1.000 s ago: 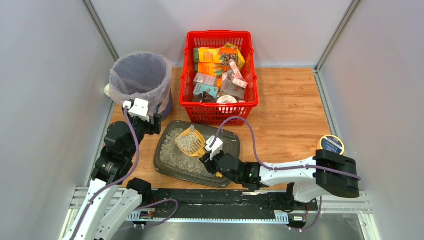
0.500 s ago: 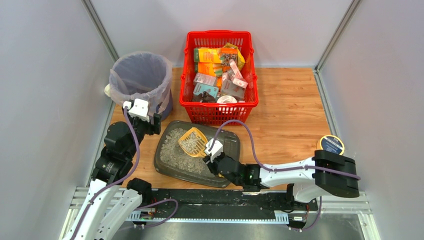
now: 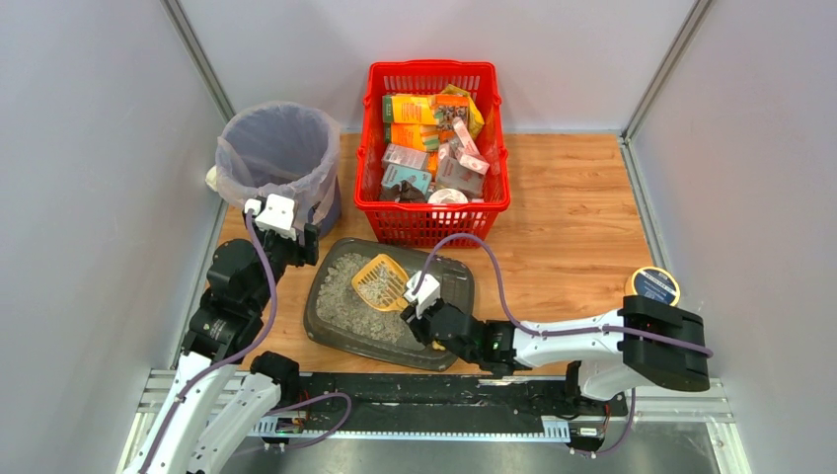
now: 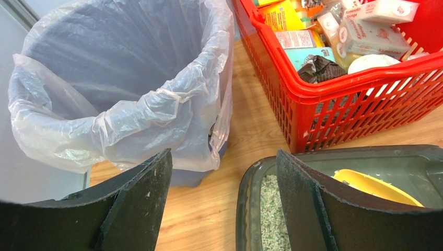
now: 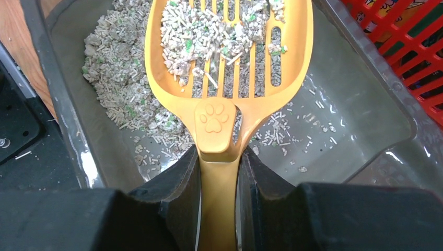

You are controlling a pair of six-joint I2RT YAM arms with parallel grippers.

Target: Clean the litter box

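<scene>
The litter box (image 3: 456, 288) is a dark grey tray in front of the red basket, with pale litter heaped at its left end. My right gripper (image 3: 418, 308) (image 5: 219, 157) is shut on the handle of a yellow slotted scoop (image 3: 380, 283) (image 5: 214, 117). The scoop's head hangs over the tray with litter lying on its far part. In the right wrist view the tray floor (image 5: 360, 104) near the handle is nearly bare. My left gripper (image 3: 299, 247) (image 4: 222, 157) is open and empty above the wood between the bin and the tray's left rim (image 4: 245, 209).
A round bin (image 3: 276, 148) (image 4: 120, 68) lined with a clear bag stands at the back left. A red mesh basket (image 3: 434, 74) (image 4: 365, 78) full of small boxes stands behind the tray. A round yellow-rimmed disc (image 3: 653, 286) sits by the right arm. Grey walls close both sides.
The scoop and my right gripper have hardly moved over the tray, and less litter shows on the scoop's head. The left arm has not moved.
</scene>
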